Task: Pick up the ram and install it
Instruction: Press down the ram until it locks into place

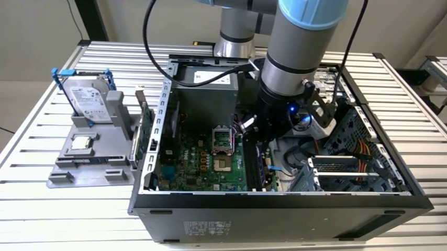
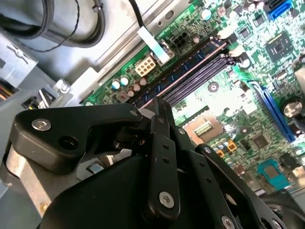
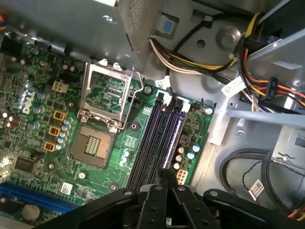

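Hovering over memory slots (image 3: 159,138), fingers (image 3: 164,179) closed together, ram hidden

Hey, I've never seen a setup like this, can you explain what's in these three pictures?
A robot arm reaches into an open computer case on a slatted metal table. One camera watches from outside. Two ride near the arm's wrist and look past its black gripper at the green motherboard, near the long dark memory slots. Beside the case, a grey holder carries a hard drive, a small square chip and a thin green stick, probably the ram. The gripper is closed, and I see nothing in it.
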Robot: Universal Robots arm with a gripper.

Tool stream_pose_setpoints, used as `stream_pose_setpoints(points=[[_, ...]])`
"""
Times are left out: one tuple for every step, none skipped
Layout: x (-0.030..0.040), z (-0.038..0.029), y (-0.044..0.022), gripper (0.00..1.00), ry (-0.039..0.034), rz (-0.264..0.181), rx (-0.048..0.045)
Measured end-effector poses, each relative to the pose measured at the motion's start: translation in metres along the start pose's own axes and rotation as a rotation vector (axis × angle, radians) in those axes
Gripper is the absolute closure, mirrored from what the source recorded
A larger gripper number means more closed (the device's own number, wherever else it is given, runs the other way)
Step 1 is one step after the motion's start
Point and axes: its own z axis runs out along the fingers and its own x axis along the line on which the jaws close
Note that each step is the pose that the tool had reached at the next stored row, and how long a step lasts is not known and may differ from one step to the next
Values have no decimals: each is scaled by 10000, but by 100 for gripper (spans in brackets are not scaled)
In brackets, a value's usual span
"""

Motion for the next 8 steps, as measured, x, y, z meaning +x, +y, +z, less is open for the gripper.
stream_pose_setpoints(points=[[0,0,0,100,4,-100,-3],[0,0,0,100,8,-203,-6],[0,0,0,100,15,-292,-10],[0,0,0,100,22,-393,-12],[0,0,0,100,27,-494,-14],[0,0,0,100,31,-592,-17],[0,0,0,100,35,-691,-20],[0,0,0,100,39,-788,-22]])
